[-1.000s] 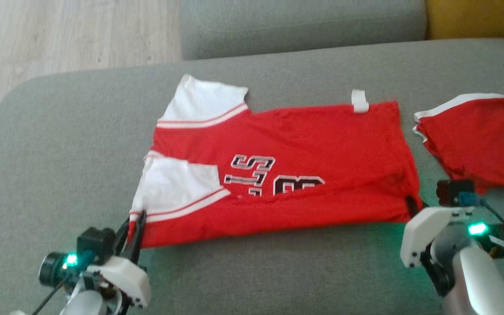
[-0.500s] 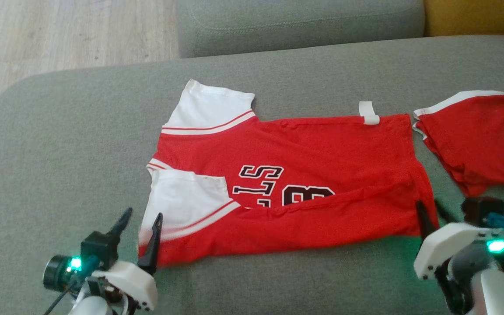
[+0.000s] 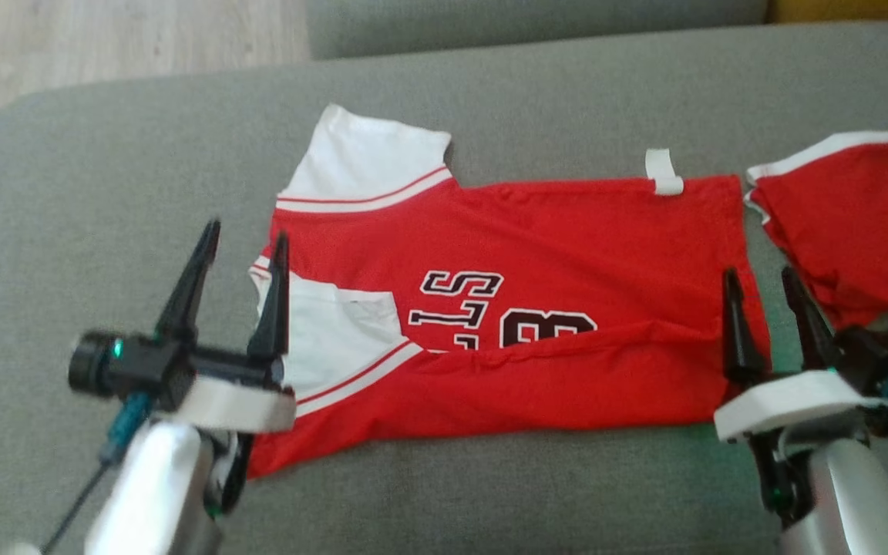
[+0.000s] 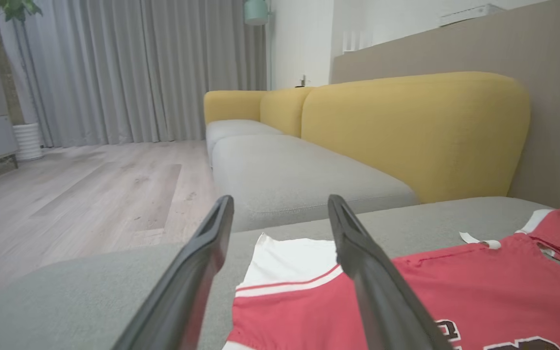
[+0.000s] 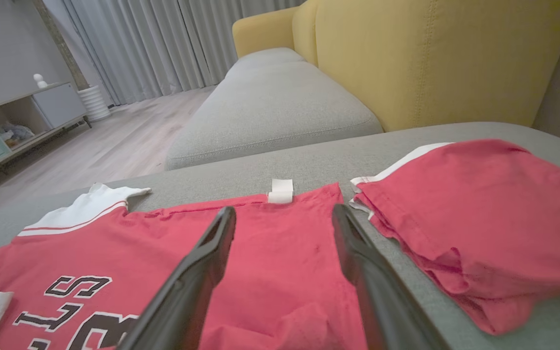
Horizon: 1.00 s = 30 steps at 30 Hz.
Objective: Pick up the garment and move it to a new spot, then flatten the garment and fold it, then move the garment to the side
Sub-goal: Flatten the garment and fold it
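Your left end effector (image 3: 247, 230) stands wide open and empty at the collar end of the garment (image 3: 536, 254), one finger crossing the near white sleeve (image 3: 336, 331) in the head view. Your right end effector (image 3: 758, 271) is equally spread, holding nothing, at the hem corner. The garment lies on the grey sofa cushion (image 3: 490, 85), its near edge folded over part of the lettering. A plain red cloth (image 3: 852, 208) lies just beside the hem, near your right fingers.
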Available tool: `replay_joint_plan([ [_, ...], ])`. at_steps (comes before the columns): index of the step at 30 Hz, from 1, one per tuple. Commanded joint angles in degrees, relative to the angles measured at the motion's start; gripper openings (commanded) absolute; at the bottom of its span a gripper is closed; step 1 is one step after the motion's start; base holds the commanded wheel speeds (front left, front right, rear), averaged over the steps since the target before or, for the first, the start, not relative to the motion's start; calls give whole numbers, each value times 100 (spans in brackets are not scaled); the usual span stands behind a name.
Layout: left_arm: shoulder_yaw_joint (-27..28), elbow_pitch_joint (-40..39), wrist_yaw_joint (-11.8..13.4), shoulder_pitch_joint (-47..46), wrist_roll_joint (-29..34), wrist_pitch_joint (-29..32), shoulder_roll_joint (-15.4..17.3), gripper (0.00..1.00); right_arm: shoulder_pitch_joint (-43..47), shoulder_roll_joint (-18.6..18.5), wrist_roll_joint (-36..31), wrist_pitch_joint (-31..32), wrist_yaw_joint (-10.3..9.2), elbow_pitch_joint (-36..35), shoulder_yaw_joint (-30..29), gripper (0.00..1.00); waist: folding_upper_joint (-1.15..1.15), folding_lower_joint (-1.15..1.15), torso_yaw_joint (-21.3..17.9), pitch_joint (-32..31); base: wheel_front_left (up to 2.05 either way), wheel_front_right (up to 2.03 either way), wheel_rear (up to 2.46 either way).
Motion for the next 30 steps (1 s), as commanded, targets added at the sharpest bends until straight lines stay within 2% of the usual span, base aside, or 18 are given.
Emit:
replay_joint_plan([
  [1,203,-168,-60,-490,60,-50,159,100,-377,-31,17,-87,-5,-159,180,100,0,-1,-61,199,0,0,0],
  [5,131,225,-425,-1369,100,147,407,100,-685,-31,11,-212,-5,-134,345,100,0,-1,-221,655,0,0,0],
  [11,-113,1114,-745,-3177,-38,1262,908,100,-1132,-31,104,-347,-5,-273,324,100,0,-1,-550,1485,0,0,0],
  [14,-460,1664,-788,-3911,-277,1953,1129,100,-1272,-30,183,-429,-5,-332,361,100,0,-1,-717,1788,0,0,0],
  [18,-1211,2124,-794,-4541,-890,2671,1490,100,-1342,-30,222,-474,-5,-413,451,100,0,-1,-913,2091,0,0,0],
  [21,-1570,2563,-795,-4921,-1407,2962,1770,100,-1371,-30,274,-504,-5,-500,416,100,0,-1,-1074,2289,0,0,0],
  [30,-2113,3155,-796,-5273,-2188,3223,1943,100,-1335,-30,408,-580,-5,-499,486,100,0,-1,-1235,2434,0,0,0],
])
